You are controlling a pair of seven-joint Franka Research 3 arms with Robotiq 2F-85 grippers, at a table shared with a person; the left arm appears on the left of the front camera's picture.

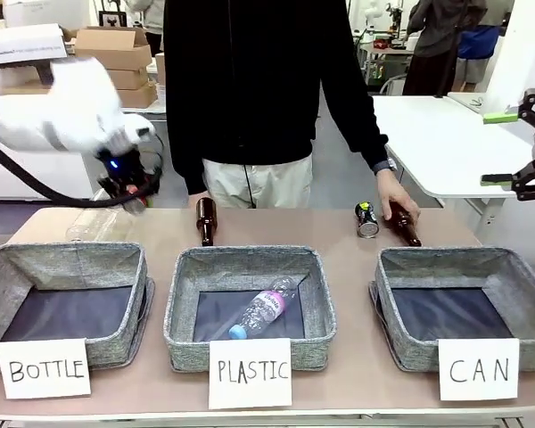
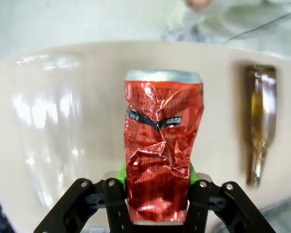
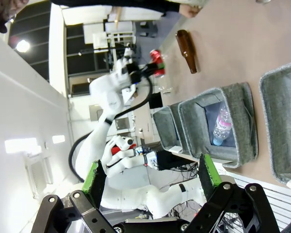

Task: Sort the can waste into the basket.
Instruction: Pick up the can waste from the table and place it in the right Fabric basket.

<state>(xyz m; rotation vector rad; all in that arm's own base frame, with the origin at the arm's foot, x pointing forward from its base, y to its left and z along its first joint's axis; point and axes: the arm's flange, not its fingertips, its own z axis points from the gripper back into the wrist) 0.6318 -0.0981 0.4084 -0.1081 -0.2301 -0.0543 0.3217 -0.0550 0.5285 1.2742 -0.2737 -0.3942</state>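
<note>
Crumpled red can (image 2: 162, 141) sits pinched in my left jaws, closed hard on its near end over the worktop's far-left edge, beside a clear plastic bottle (image 2: 48, 131). I judge that grip suits carrying it to the CAN basket (image 1: 446, 255) at the near-right corner. My right jaws hang wide open and empty, free for the dark can (image 1: 366, 219) at the far edge by the person's hand (image 1: 397, 194).

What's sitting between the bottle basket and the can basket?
In the front view, the PLASTIC basket sits there, with one clear plastic bottle lying inside it.
</note>
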